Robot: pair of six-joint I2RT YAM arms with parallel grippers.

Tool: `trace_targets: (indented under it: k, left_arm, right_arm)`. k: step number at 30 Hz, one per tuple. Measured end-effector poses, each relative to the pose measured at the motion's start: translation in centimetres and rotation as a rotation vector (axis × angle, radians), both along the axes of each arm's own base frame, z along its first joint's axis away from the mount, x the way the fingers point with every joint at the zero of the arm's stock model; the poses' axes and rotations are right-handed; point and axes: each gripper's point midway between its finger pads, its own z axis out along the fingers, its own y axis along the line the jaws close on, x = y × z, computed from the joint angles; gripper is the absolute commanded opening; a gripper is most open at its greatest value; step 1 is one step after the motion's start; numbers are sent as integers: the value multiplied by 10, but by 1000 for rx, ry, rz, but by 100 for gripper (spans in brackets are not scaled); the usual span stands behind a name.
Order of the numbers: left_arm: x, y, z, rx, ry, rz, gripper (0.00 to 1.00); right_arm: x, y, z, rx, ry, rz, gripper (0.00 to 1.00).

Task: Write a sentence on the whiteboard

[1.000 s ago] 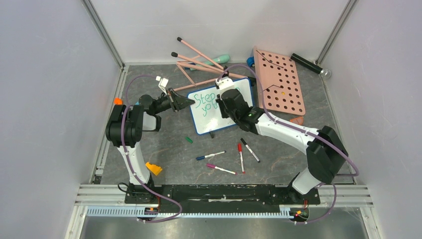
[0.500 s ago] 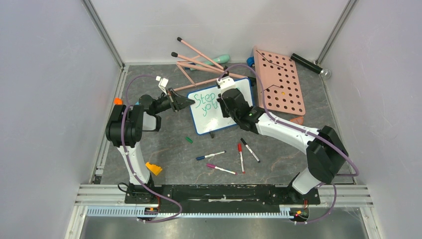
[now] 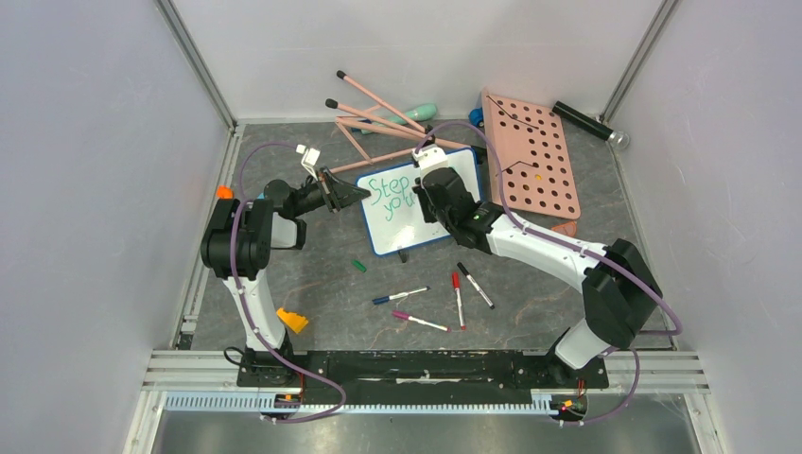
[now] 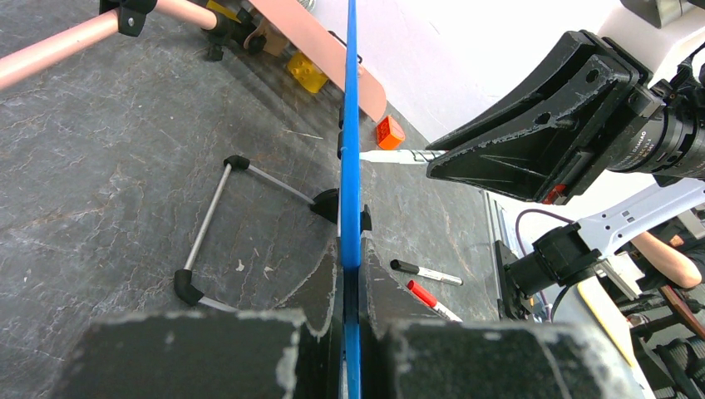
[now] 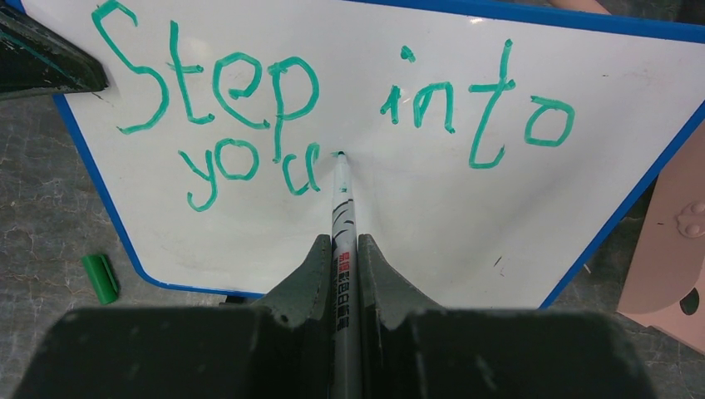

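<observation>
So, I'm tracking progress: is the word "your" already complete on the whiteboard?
No: on the whiteboard the second line reads only "you", and the marker tip sits just after the u.

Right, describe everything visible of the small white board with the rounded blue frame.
The small white board with the rounded blue frame stands propped at a tilt on the dark table, with a thin wire stand with black ends behind it. Its glossy white face carries green handwriting: "Step into" above "you". The left gripper is shut on its left frame edge. The white marker held in the right gripper touches its tip to the face just after "you".
</observation>
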Motion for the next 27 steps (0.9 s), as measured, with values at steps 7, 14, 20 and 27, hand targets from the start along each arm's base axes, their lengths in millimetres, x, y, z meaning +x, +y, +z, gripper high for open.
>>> trace_targets:
  k: [7, 14, 20, 27]
  left_arm:
    - [0, 0, 0, 0, 0, 0, 2]
    - [0, 0, 0, 0, 1, 0, 2]
    - [0, 0, 0, 0, 1, 0, 2]
    - [1, 0, 0, 0, 1, 1, 2]
  right_arm:
    - [2, -2, 0, -1, -1, -8, 0]
    - [3, -4, 0, -1, 0, -11, 0]
    - [3, -4, -1, 3, 2, -7, 0]
    - [-7, -9, -15, 11, 27, -1, 0]
